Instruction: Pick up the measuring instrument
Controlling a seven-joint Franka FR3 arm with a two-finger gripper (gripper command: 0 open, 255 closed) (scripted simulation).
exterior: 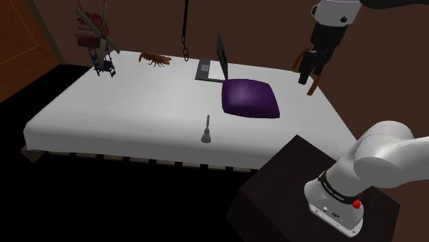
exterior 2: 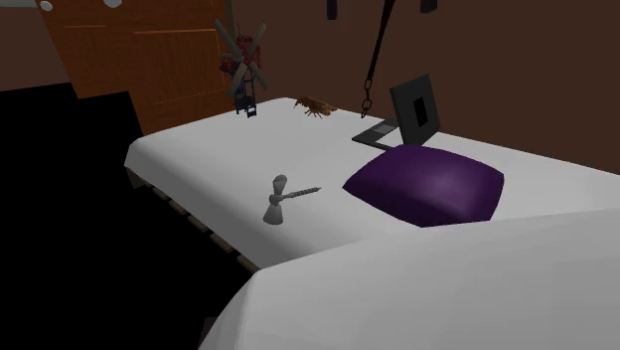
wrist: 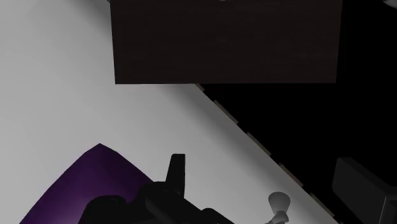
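**Shoulder view:** The robot's black gripper hangs high over the far right side of a white bed. It is well apart from the small grey measuring instrument, which stands near the bed's front edge, in front of a purple pillow. Whether the gripper is open or closed cannot be told. A laptop sits open behind the pillow.

**Second exterior view:** The measuring instrument shows a flared base, a narrow neck and a thin rod sticking out toward the pillow. It stands alone on bare sheet.

**Wrist view:** The measuring instrument sits off to one side of the gripper, close to the bed's edge.

It looks light and stiff, and it would probably tip easily on soft bedding. The neck just above the base seems the safest hold, because the thin rod may be fragile.
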